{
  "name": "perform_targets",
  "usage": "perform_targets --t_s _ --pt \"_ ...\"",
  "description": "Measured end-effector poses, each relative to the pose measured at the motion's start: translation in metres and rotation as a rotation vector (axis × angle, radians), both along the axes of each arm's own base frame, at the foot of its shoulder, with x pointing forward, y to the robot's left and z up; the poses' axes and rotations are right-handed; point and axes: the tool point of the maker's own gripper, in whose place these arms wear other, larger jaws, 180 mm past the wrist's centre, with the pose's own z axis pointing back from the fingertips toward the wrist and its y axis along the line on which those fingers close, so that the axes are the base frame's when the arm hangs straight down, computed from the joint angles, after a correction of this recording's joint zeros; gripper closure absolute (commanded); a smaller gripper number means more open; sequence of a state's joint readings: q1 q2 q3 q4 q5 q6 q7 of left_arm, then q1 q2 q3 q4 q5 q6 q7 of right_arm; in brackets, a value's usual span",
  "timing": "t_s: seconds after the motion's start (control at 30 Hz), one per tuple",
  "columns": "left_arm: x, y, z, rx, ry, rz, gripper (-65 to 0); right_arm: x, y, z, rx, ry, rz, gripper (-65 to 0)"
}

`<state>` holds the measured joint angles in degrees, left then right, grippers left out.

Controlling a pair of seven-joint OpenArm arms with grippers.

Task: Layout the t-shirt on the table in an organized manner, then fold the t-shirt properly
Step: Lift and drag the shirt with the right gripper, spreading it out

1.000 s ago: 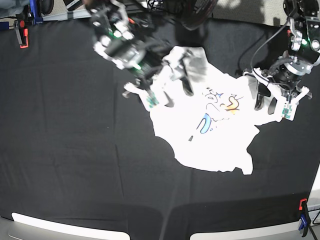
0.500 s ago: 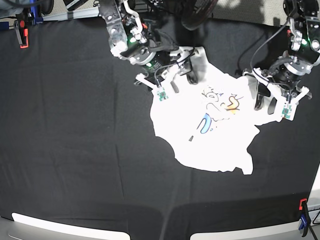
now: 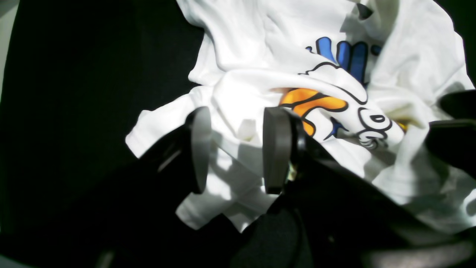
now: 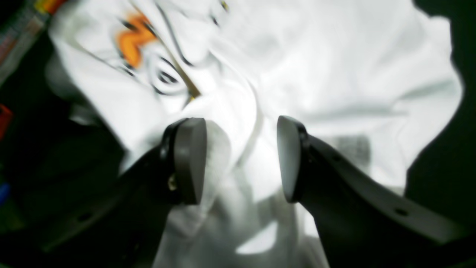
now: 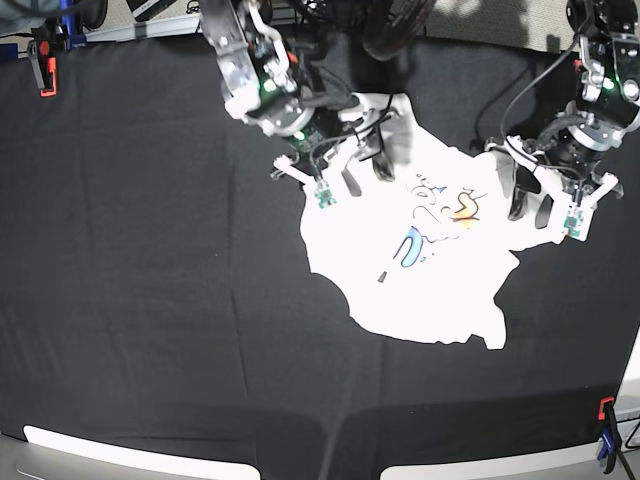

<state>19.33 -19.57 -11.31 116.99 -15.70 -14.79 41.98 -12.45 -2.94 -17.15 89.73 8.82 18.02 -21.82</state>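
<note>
Since a second ago the right claw [image 5: 365,160] has swung to the t-shirt's [image 5: 420,270] far edge, jaws spread over white cloth, gripping nothing. Crumpled, print partly showing, the t-shirt lies on the black surface [image 5: 150,300]. At its sleeve edge, the left claw [image 3: 234,149] straddles a fold, jaws apart.

Crumpled t-shirt [image 5: 420,270] — black table [image 5: 150,300]

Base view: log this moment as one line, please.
t-shirt: crumpled, unfolded | left gripper: open over shirt edge | right gripper: open above shirt | table: black cloth
</note>
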Motion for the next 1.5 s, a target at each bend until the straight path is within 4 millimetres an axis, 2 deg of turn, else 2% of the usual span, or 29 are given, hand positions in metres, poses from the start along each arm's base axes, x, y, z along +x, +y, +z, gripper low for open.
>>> perform_targets --t_s 0.1,0.3,0.43,0.57,0.63,0.93,1.07,1.23,1.33,1.4,1.5 --pt "0.0 0.0 0.0 0.001 0.0 0.0 -21.5 0.004 0.002 -0.011 -0.016 0.021 0.013 -28.2" --pt "0.0 0.0 0.0 0.0 0.0 0.0 -21.5 -0.006 0.024 -0.007 -0.008 0.008 0.09 -27.3" --pt "0.0 0.0 0.0 0.0 0.0 0.0 -21.5 -0.018 0.042 -0.004 -0.004 0.0 0.157 -16.2" --pt "0.0 0.0 0.0 0.0 0.0 0.0 -21.5 -0.024 0.048 -0.007 -0.054 -0.024 0.199 -7.3" --pt "0.0 0.0 0.0 0.0 0.0 0.0 -21.5 -0.025 0.049 -0.007 -0.06 -0.023 0.205 -0.1" --pt "0.0 0.0 0.0 0.0 0.0 0.0 -21.5 -0.025 0.044 -0.003 -0.142 -0.032 0.236 0.0" --pt "0.0 0.0 0.0 0.0 0.0 0.0 -21.5 -0.019 0.035 0.01 -0.215 -0.075 0.243 0.0" --pt "0.0 0.0 0.0 0.0 0.0 0.0 -21.5 -0.014 0.016 0.04 -0.272 -0.162 0.232 0.0" --pt "0.0 0.0 0.0 0.0 0.0 0.0 -21.5 -0.022 -0.007 0.049 -0.348 -0.205 0.223 0.0" --pt "0.0 0.0 0.0 -0.001 0.0 0.0 -21.5 -0.034 -0.025 0.046 -0.389 -0.196 0.218 0.0" --pt "0.0 0.0 0.0 0.0 0.0 0.0 -21.5 -0.048 -0.064 0.033 -0.45 -0.141 0.166 0.0"
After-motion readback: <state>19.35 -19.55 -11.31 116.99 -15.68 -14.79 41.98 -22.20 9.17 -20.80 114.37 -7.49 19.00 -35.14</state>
